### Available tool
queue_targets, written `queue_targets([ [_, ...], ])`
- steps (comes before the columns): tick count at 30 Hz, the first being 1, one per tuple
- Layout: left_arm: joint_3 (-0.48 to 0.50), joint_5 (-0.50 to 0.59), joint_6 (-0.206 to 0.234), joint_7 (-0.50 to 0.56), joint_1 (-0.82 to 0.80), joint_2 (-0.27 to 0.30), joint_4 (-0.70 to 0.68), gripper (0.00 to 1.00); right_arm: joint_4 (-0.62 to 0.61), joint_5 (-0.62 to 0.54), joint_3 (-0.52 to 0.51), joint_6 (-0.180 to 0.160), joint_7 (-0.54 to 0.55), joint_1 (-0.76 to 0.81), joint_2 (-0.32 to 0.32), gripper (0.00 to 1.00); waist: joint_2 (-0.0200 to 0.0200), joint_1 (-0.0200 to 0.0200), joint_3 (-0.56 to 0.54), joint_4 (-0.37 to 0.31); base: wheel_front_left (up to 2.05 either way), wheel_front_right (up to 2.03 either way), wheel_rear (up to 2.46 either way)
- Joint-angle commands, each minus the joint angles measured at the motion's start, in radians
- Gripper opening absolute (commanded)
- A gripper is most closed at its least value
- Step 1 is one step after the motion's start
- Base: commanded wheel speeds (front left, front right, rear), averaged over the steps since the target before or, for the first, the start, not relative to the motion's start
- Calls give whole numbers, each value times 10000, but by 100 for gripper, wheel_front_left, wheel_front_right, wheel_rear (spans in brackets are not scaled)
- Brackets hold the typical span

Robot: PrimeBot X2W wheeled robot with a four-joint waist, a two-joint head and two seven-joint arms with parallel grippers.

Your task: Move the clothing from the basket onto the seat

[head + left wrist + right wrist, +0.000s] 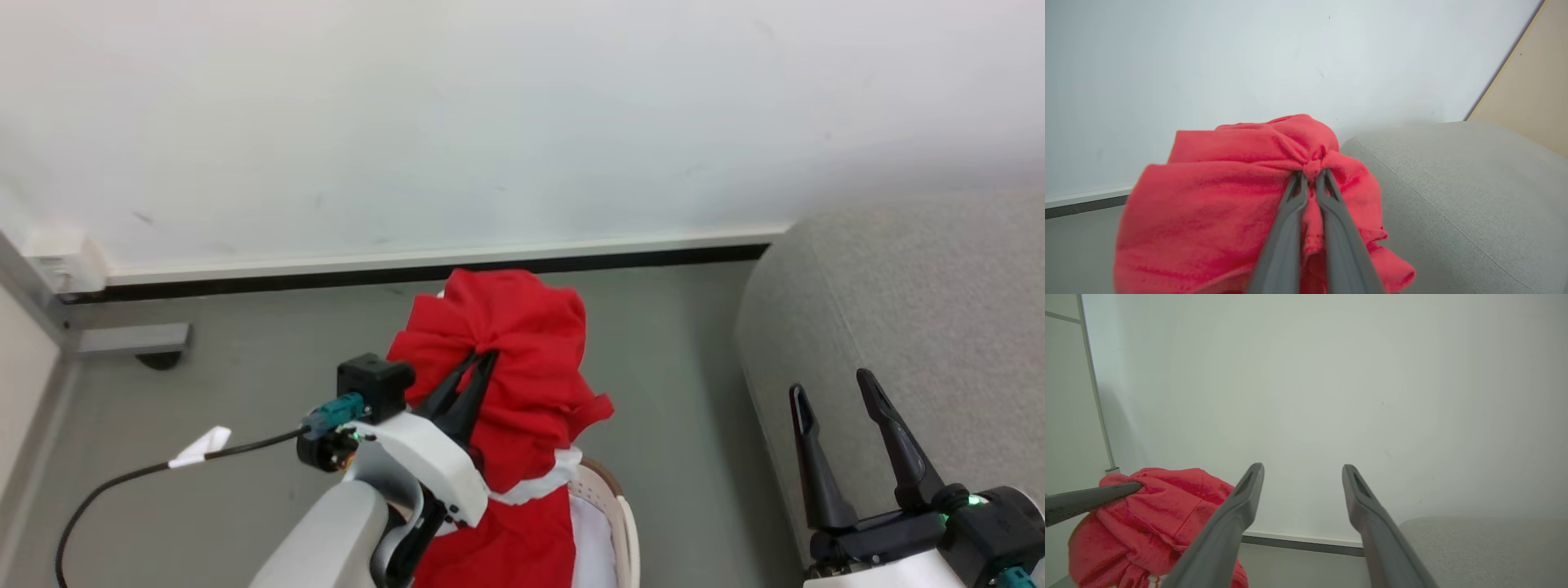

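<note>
Clothing (522, 367) of bright red soft fabric is pinched at a gathered knot by the left gripper (482, 357), fingers pressed together, and hangs crumpled above the cream-white perforated plastic basket (627, 510), mostly hidden by cloth and arm. White trim (543, 483) crosses its lower folds; the right gripper (830, 384) stands spread, empty, beside the light grey upholstered seat (898, 310).

Sparse indoor room with home-style furnishing. Plain white painted wall (522, 122), smooth grey floor (245, 367), white skirting board with black lower strip (326, 268). Domestic cues: light grey fabric-upholstered sofa with rounded corner (898, 310); cream-white perforated plastic laundry basket (627, 523) on floor near it; bright red soft fabric garment (522, 367) above basket. Actual home or mock-up room: cannot tell.
</note>
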Motion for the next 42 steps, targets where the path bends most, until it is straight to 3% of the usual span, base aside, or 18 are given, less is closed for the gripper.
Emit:
queue_targets([
  [1, 52, -36, 94, 102, 169, 146, -347, 0, 25, 36, 28, -21, 7, 158, -91, 100, 0, 4, -388, 395, 0, 0, 0],
  [9, 170, -197, 731, 1202, 502, 518, -2970, 0, 30, 33, 372, -21, 7, 285, -162, 100, 0, 4, -511, 555, 0, 0, 0],
  [18, 232, -257, 1156, 1686, 852, 789, -4208, 0, 242, 54, 971, -21, 7, -10, -390, 100, 0, 4, -347, 509, 0, 0, 0],
  [26, -25, -354, 1111, 1899, 881, 647, -4418, 0, 1530, -361, 2206, -21, 18, -949, -501, 100, 0, 4, -293, 687, 0, 0, 0],
  [35, -696, -391, 854, 2000, 675, 120, -4150, 0, 3674, -290, 3273, -21, 128, -2218, -190, 100, 0, 4, -423, 1594, 0, 0, 0],
  [42, -1410, -471, 620, 2205, 716, -235, -4034, 0, 4607, -121, 3788, -21, 12, -3022, 38, 100, 0, 4, -524, 2190, 0, 0, 0],
])
